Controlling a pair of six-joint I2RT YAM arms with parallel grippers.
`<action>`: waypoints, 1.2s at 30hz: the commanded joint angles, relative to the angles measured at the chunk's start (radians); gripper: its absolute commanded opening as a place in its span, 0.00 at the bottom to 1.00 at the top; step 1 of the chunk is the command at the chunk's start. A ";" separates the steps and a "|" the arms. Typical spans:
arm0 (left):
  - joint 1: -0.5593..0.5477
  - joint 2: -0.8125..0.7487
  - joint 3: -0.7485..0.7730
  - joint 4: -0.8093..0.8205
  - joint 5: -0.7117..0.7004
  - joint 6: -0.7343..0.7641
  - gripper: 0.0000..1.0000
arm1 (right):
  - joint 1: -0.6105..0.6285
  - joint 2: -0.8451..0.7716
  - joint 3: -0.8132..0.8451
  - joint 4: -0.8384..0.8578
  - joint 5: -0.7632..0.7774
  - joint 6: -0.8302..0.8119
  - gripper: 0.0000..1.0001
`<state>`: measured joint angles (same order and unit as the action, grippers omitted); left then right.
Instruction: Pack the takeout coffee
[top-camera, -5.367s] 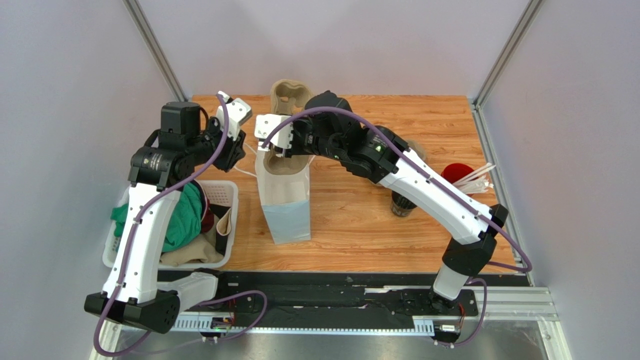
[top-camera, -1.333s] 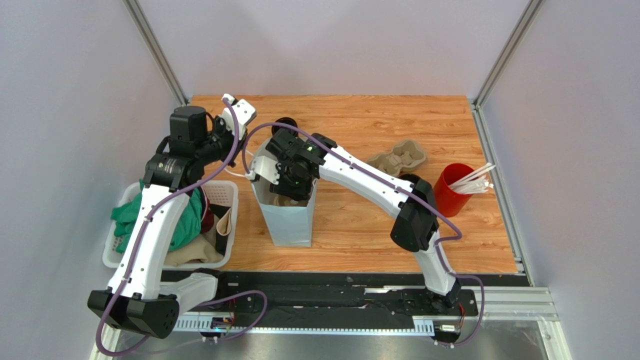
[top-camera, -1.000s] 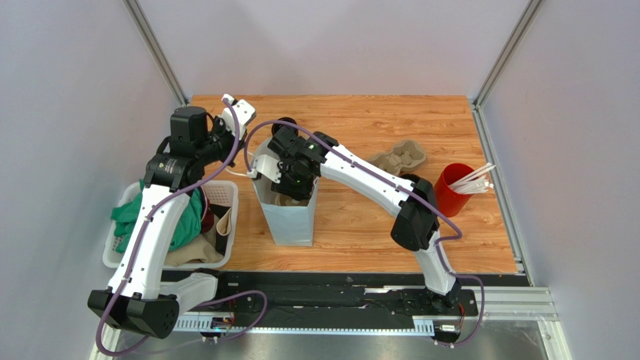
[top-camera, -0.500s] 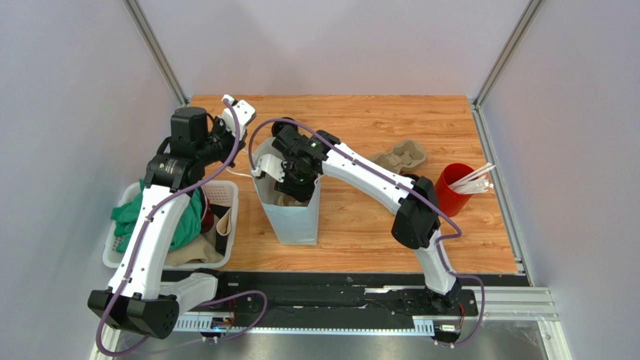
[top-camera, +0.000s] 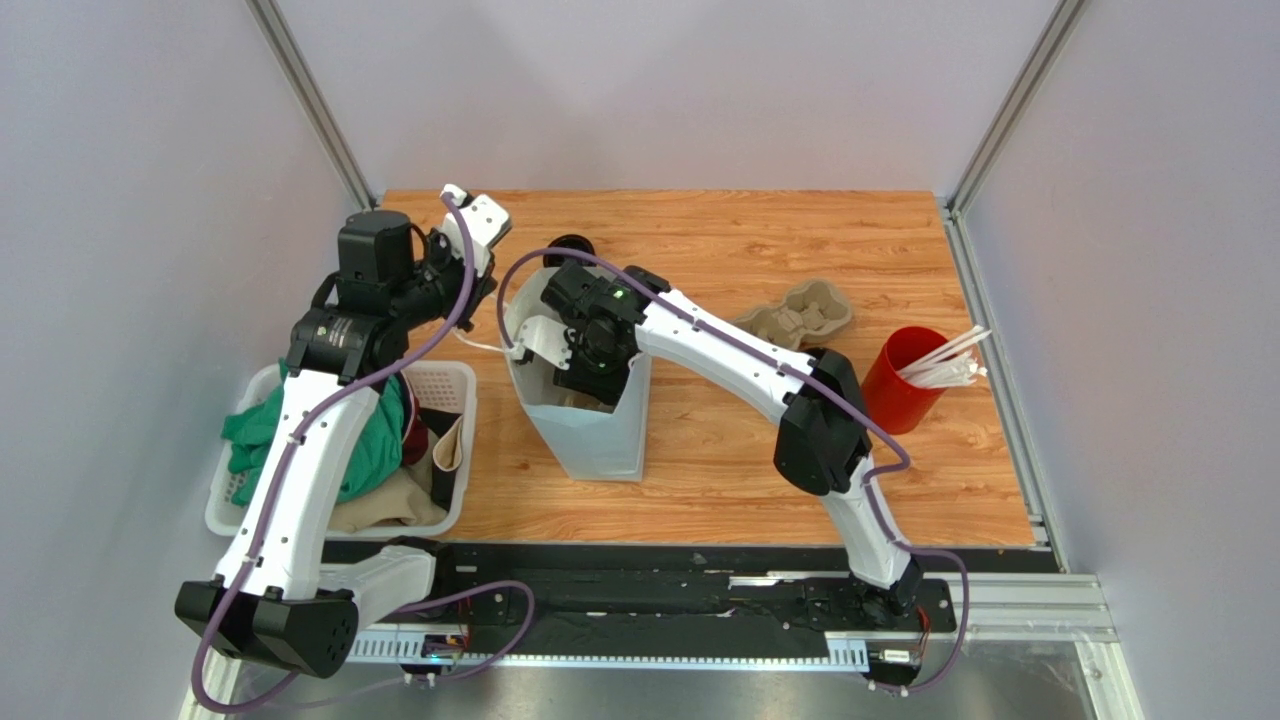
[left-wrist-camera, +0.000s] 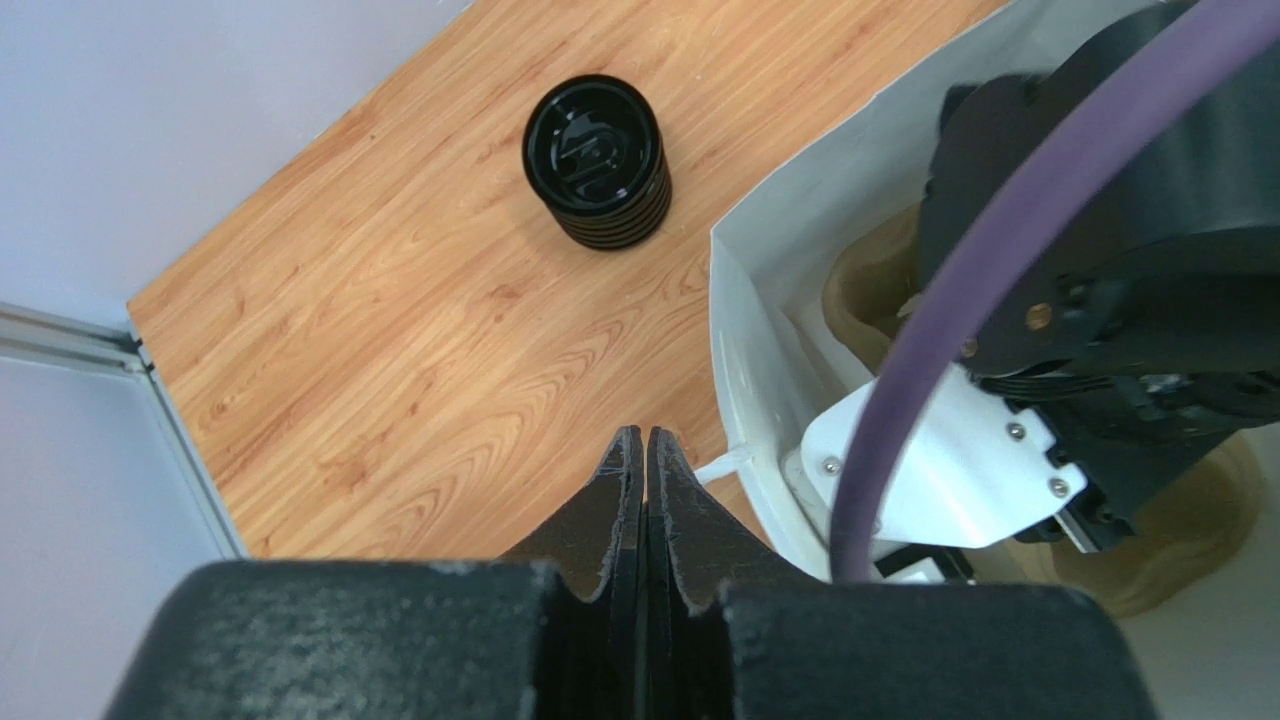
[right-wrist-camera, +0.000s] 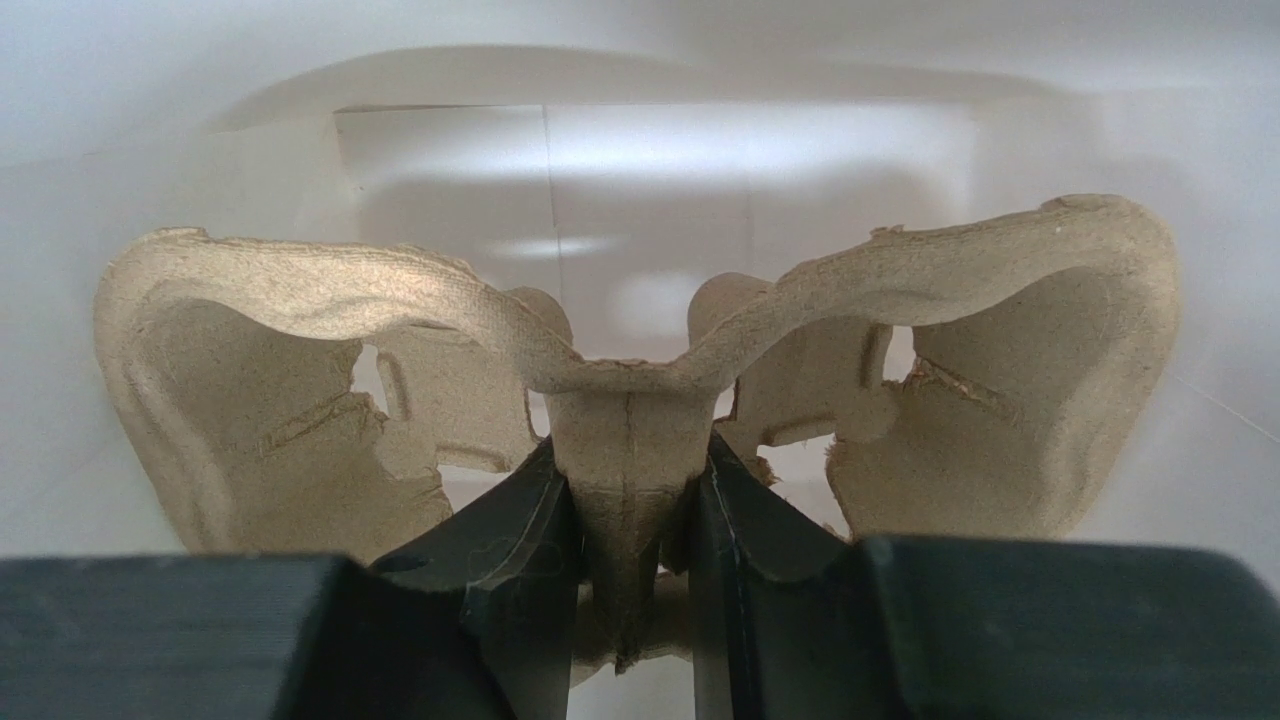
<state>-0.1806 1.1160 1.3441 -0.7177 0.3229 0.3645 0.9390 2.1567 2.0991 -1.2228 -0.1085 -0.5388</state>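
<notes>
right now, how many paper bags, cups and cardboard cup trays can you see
white paper bag: 1
cups: 2, black cup mostly hidden by the right arm, tall red cup with white straws
brown moulded cardboard cup trays: 2, one inside the bag, one outside it
total: 5

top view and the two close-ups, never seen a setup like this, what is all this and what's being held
Two robot arms are bolted at the near edge of a wooden table. The wide picture looks down from above; the other two come from cameras on each wrist. The right tool reaches into a white paper bag and is shut on a cardboard cup tray. The left tool is shut, holding nothing visible, beside the bag's rim. On the table stand a black coffee cup, a second tray and a red cup with straws; a basket of cloths sits at the left.
</notes>
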 joint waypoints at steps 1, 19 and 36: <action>0.004 -0.019 0.056 0.049 0.034 -0.027 0.00 | -0.002 0.018 0.030 -0.040 0.041 -0.001 0.22; 0.004 -0.007 0.070 0.044 0.090 -0.041 0.00 | 0.000 0.017 0.049 -0.047 0.036 -0.007 0.45; 0.004 0.013 0.064 0.044 0.102 -0.038 0.08 | -0.002 -0.147 0.162 0.048 -0.042 -0.006 0.99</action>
<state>-0.1806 1.1229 1.3693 -0.7120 0.3981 0.3416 0.9390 2.1330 2.1948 -1.2499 -0.1249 -0.5465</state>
